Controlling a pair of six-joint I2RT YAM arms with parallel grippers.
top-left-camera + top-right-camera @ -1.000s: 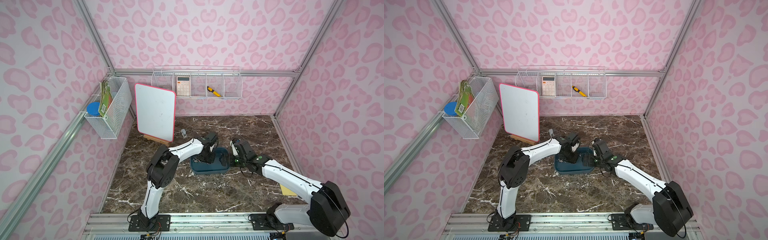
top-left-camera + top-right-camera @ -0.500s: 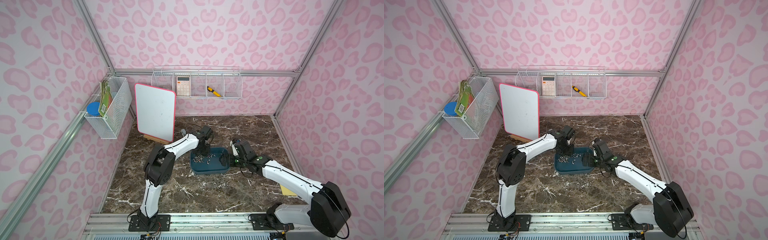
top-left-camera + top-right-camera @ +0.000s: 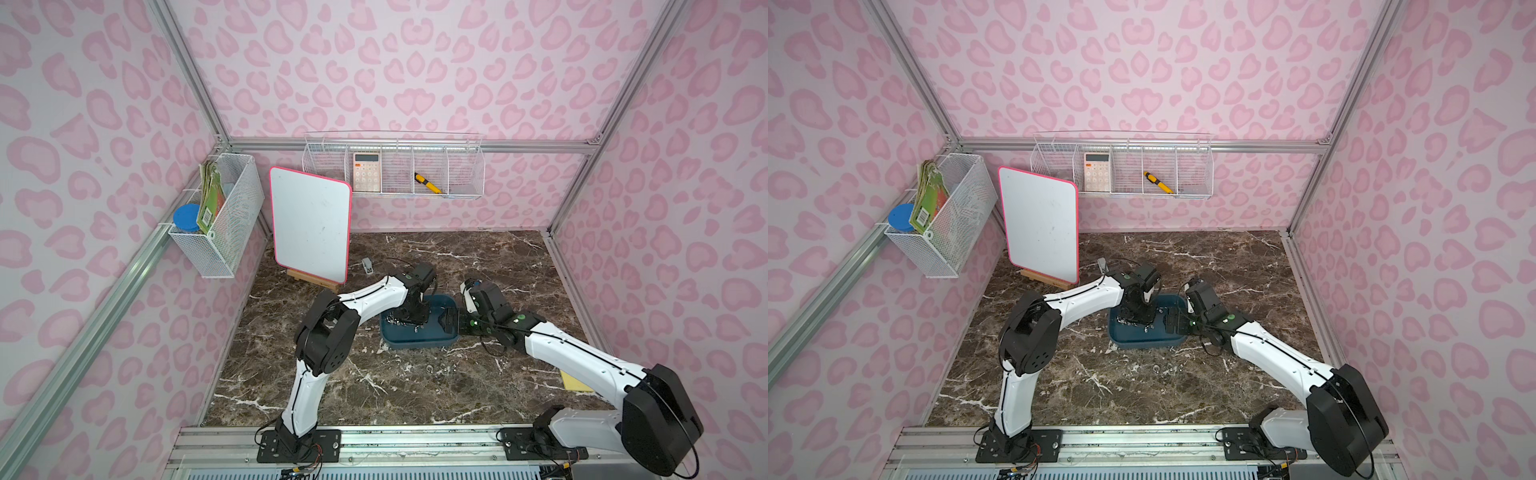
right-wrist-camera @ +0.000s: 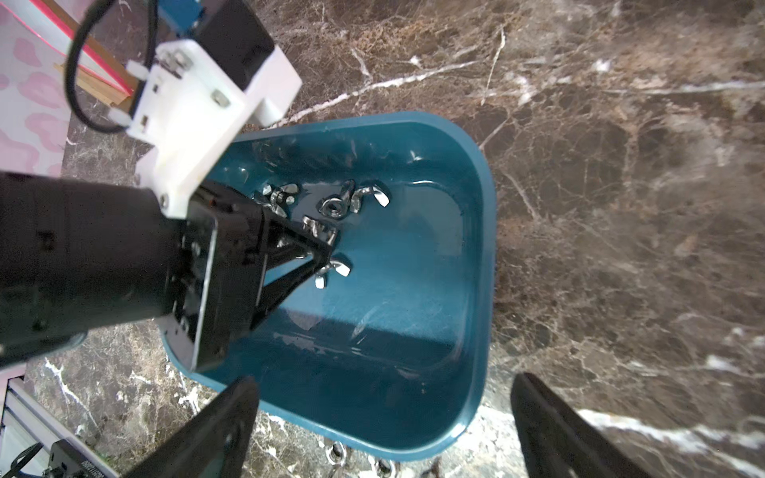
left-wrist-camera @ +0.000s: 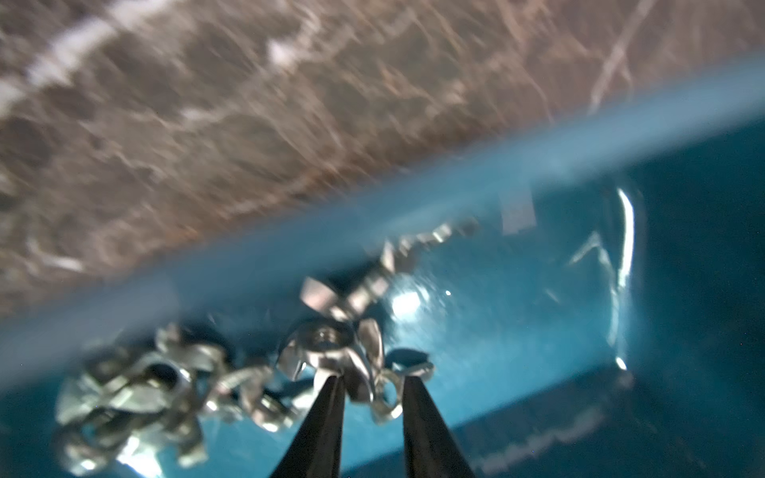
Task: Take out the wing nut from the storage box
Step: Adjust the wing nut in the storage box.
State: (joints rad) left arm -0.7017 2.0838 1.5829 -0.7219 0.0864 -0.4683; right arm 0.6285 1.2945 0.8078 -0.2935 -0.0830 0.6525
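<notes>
The teal storage box (image 3: pixel 419 343) (image 3: pixel 1142 338) sits mid-table in both top views. Several silver wing nuts (image 4: pixel 333 207) lie in a loose heap on its floor. My left gripper (image 5: pixel 369 378) reaches down into the box (image 5: pixel 496 298). Its jaws stand a little apart, and the wing of one wing nut (image 5: pixel 327 343) lies between the tips. That view is blurred, so I cannot see whether the pads press on it. My right gripper (image 4: pixel 385 378) hangs wide open over the box's right end (image 4: pixel 480 289), holding nothing. Both grippers show in a top view: the left gripper (image 3: pixel 409 318) and the right gripper (image 3: pixel 449 322).
A few loose nuts (image 3: pixel 440 368) (image 4: pixel 335 451) lie on the marble just in front of the box. Behind it stand a whiteboard (image 3: pixel 309 230) on a wooden stand and a small grey object (image 3: pixel 366 266). A yellow pad (image 3: pixel 575 380) lies at the right. Wire baskets (image 3: pixel 392 174) hang on the walls.
Half a second ago my left gripper was raised over the box's back-left rim. It has come back down among the nuts. The right arm has not moved.
</notes>
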